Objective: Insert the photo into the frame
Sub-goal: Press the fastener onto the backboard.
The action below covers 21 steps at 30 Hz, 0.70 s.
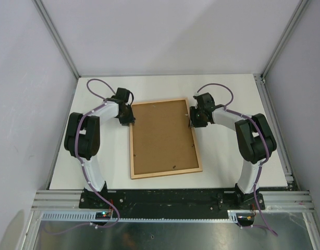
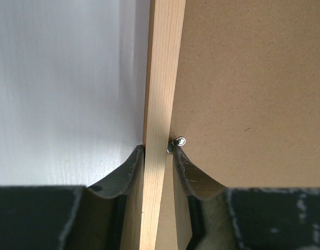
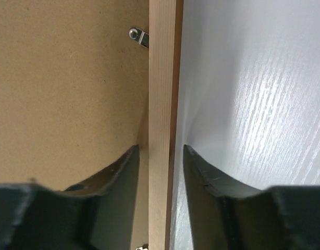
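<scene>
1. I see the left gripper (image 2: 157,153) pinching the left rail of the frame (image 1: 166,173). One finger (image 2: 126,169) presses the rail's outer edge. The other sits against the inner edge, over the backing board (image 1: 162,138).
2. A small metal tab (image 2: 176,143) lies touching the tip of that inner finger.
3. The right gripper (image 3: 161,153) straddles the opposite rail with its jaws parted. I note a narrow gap on each side of the rail, so neither finger (image 3: 201,166) grips the wood.
4. The frame lies flat on the white table (image 1: 228,156) between the two grippers, back side up. The board fills its opening.
5. Both grippers sit near the far end of their rails. Most of the frame extends back toward the arm bases.
</scene>
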### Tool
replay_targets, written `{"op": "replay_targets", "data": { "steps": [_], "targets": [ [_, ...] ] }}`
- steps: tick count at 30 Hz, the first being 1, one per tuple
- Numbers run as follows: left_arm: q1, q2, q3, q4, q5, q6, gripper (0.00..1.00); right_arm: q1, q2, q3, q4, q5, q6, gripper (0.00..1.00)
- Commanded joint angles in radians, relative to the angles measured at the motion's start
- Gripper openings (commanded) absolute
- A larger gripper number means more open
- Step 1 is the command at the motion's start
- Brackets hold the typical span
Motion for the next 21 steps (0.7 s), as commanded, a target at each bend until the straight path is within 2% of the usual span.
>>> {"op": "replay_targets", "data": {
  "steps": [1,4,9,15,21],
  "targets": [
    [0.015,0.034,-0.005,-0.03,-0.094,0.01,0.0,0.011,-0.074,-0.005,-0.033,0.01,-0.02,0.49],
    [0.016,0.036,-0.004,-0.03,-0.086,0.003,0.0,0.026,-0.114,-0.006,-0.059,0.049,-0.018,0.56],
    [0.016,0.037,-0.001,-0.03,-0.066,-0.003,0.0,0.057,-0.193,-0.067,-0.074,0.096,0.017,0.61],
    [0.015,0.032,-0.004,-0.03,-0.058,-0.006,0.0,0.123,-0.25,-0.145,-0.113,0.24,0.101,0.62],
    [0.016,0.033,-0.007,-0.025,-0.054,-0.005,0.0,0.183,-0.244,-0.189,-0.106,0.31,0.185,0.59]
  ]
}}
